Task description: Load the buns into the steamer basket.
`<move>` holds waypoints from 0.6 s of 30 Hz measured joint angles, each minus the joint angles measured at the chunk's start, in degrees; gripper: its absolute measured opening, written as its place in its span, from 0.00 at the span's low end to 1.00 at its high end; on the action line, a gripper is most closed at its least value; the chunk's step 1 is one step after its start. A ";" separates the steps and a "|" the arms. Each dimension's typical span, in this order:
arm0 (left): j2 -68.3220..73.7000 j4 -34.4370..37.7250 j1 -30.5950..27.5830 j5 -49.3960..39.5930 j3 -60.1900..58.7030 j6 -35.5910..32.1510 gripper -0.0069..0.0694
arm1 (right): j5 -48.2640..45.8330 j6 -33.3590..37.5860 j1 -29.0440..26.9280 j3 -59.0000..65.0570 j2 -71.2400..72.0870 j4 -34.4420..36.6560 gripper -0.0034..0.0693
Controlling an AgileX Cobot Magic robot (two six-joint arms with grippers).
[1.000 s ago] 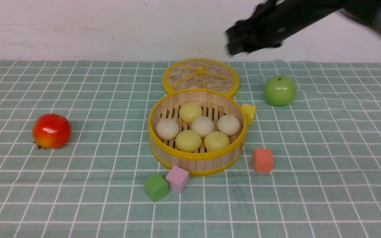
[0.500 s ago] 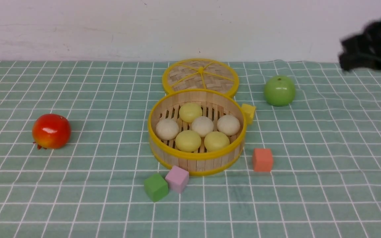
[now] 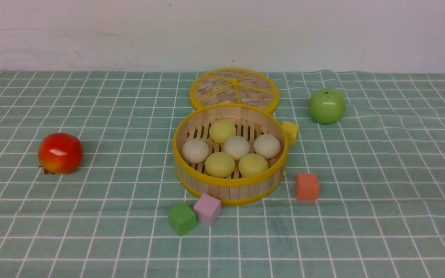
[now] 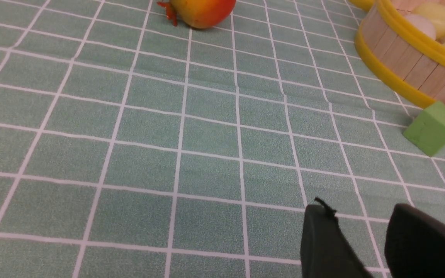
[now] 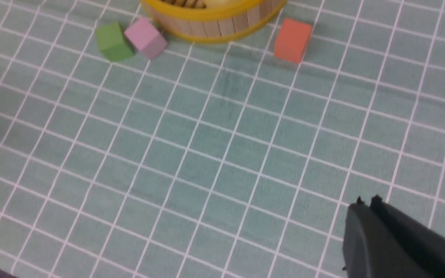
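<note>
The steamer basket (image 3: 230, 191) stands mid-table in the front view. Inside it lie the buns: three pale yellow (image 3: 219, 163) and three beige-white (image 3: 236, 147). Neither arm shows in the front view. In the left wrist view my left gripper (image 4: 359, 211) is open over bare cloth with nothing between its fingers, and the basket (image 4: 408, 65) sits well beyond it. My right gripper (image 5: 367, 201) is shut and empty, high over the cloth, well short of the basket (image 5: 214, 23).
A woven lid (image 3: 234, 88) lies behind the basket. A green apple (image 3: 326, 105) sits at the back right and a red fruit (image 3: 60, 153) at the left. Around the basket are a yellow cube (image 3: 291, 131), an orange cube (image 3: 306, 187), a green cube (image 3: 182, 218) and a pink cube (image 3: 207, 209).
The right arm swept from above the lid toward the right and has left the front view. The buns and the basket have not moved.
</note>
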State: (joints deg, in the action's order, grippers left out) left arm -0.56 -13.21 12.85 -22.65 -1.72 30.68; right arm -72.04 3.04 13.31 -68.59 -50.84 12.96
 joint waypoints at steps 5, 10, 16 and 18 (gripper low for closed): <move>0.00 0.00 0.00 0.00 0.00 0.00 0.40 | -0.18 1.82 -1.79 0.61 3.45 -1.10 0.03; 0.00 0.00 0.00 0.00 0.00 0.00 0.40 | 10.15 4.36 -8.60 8.65 14.49 -8.99 0.03; 0.00 0.00 0.00 0.00 0.00 0.00 0.40 | 29.05 4.36 -10.14 28.89 27.78 -14.11 0.04; 0.00 0.00 0.00 0.00 0.00 0.00 0.40 | 36.03 4.36 -10.20 37.79 33.08 -14.34 0.04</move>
State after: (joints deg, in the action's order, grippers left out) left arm -0.56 -13.21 12.85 -22.65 -1.72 30.68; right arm -36.00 7.40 3.11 -30.80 -17.76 -1.38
